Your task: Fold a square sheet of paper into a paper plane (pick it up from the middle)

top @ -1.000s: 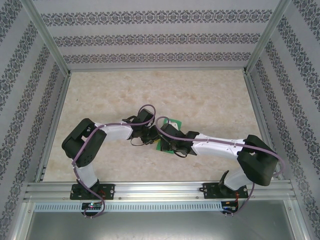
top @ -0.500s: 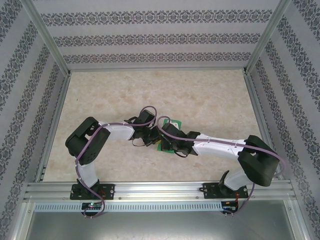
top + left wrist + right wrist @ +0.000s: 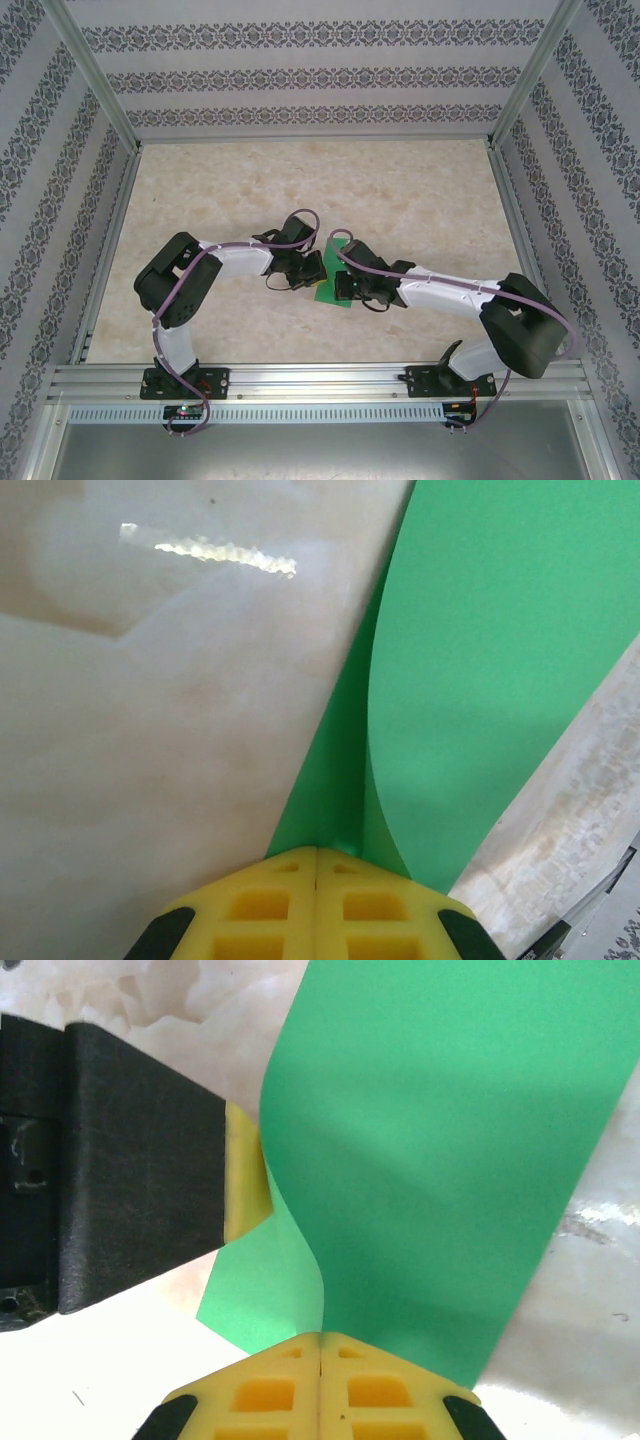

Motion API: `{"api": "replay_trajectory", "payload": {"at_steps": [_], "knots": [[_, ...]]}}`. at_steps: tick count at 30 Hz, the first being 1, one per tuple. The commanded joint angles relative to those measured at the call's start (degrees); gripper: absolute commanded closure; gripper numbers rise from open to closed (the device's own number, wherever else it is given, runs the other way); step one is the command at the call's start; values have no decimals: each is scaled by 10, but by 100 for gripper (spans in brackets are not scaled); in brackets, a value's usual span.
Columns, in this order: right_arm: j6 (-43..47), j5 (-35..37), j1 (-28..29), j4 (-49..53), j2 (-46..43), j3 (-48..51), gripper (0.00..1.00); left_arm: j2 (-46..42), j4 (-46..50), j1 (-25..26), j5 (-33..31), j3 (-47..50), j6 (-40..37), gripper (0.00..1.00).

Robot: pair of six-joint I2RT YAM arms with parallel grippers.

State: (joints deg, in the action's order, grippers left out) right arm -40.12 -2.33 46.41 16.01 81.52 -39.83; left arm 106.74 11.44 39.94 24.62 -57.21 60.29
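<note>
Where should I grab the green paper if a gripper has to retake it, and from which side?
Probably the curled edge, coming in low from the side: the paper curves up off the table there, so a finger could slip beneath. Its flat part offers nothing to pinch.

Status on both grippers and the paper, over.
Left gripper shut on the green paper. Right gripper shut on it too. Paper curled over on itself between them. No obstruction seen.
</note>
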Motion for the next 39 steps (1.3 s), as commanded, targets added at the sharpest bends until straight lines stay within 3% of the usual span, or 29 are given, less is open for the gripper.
{"api": "replay_trajectory", "payload": {"at_steps": [1,14,39], "knots": [[54,-65,-32,-18,-19,5,100,32,51,6,-37,-1,-22,100],[210,-210,-138,17,42,-18,98,44,86,6,-54,-27,-46,100],[297,-149,-175,64,118,-85,98,55,115,8,-64,-49,-66,100]]}}
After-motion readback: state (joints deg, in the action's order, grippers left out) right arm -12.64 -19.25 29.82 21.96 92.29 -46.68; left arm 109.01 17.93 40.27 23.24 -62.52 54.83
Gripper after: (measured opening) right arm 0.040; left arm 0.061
